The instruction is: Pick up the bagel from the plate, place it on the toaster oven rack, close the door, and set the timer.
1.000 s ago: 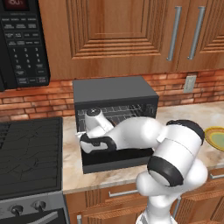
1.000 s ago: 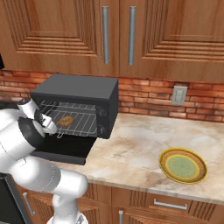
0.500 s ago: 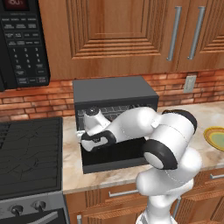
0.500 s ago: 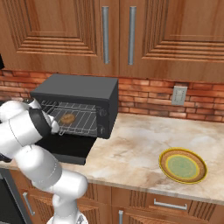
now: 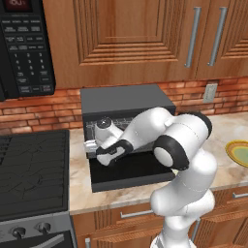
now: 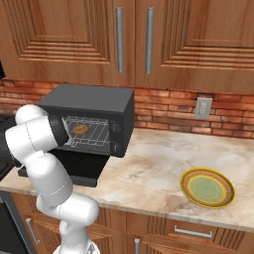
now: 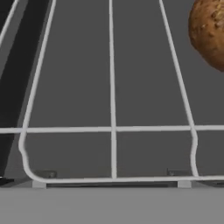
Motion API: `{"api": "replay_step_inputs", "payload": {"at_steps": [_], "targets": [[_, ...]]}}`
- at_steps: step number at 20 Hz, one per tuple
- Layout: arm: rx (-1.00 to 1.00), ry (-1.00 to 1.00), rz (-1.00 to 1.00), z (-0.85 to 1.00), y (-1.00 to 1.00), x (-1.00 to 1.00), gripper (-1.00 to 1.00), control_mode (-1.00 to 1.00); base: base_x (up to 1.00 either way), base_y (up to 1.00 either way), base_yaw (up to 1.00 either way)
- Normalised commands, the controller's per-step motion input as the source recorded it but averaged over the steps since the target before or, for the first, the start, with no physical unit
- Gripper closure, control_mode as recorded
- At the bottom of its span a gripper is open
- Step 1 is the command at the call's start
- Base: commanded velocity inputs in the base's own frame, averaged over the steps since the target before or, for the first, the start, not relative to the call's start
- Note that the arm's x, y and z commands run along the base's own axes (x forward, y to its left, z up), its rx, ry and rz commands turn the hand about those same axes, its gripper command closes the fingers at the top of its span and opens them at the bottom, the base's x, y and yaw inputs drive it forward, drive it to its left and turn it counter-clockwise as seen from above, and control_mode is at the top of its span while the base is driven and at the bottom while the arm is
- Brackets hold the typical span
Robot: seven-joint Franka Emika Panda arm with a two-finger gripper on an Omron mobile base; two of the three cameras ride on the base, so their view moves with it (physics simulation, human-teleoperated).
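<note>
The bagel (image 6: 79,130) lies on the toaster oven rack (image 6: 95,135) inside the dark grey oven (image 6: 92,101); nothing holds it. In the hand view the bagel (image 7: 210,30) sits at the upper right on the rack (image 7: 113,129), whose front wire runs close below. The black door (image 5: 135,175) hangs open, flat in front of the oven. My gripper (image 5: 91,145) stands open and empty at the left of the oven's mouth, above the door. The yellow plate (image 6: 207,188) rests bare on the counter far to the right.
A stove top (image 5: 31,174) lies left of the oven and a black microwave (image 5: 24,48) hangs above it. Wooden cabinets (image 6: 129,39) hang over the oven, a brick wall with an outlet (image 6: 203,108) behind. Marble counter (image 6: 149,168) spreads between oven and plate.
The arm's elbow has swung up and to the left, and the hand has risen slightly at the oven's mouth. The bagel has stayed on the rack and the door has stayed open.
</note>
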Motion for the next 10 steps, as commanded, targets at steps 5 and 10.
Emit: {"api": "replay_step_inputs", "payload": {"at_steps": [5, 10], "targets": [[0.0, -0.13, 0.0, 0.0, 0.06, 0.36, -1.0, -1.0, 0.0, 0.0, 0.0], [0.0, -0.12, 0.0, 0.0, 0.09, 0.26, -1.0, -1.0, 0.0, 0.0, 0.0]]}}
